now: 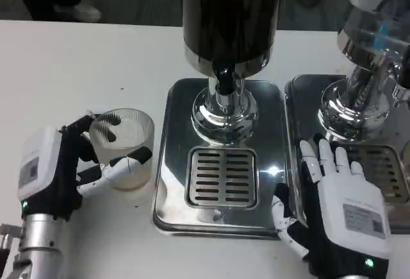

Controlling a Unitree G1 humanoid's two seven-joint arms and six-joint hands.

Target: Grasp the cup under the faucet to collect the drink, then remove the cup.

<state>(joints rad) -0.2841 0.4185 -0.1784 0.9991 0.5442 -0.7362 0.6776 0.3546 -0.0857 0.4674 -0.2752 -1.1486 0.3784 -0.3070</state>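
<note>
Close head view down onto table (83, 54)

White table (77, 54). Clear plastic cup (125, 147) stands on it at near left, just left of a shiny metal dispenser base (170, 183) with slotted drip grate (221, 177), centre. Second metal base (298, 99) sits just right of the first, running off the right edge.

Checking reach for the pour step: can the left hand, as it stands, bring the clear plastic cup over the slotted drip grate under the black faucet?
Probably yes. The left hand grips the clear plastic cup on the white table; the slotted drip grate beneath the black faucet lies bare, and the right hand rests to the right of it.
</note>
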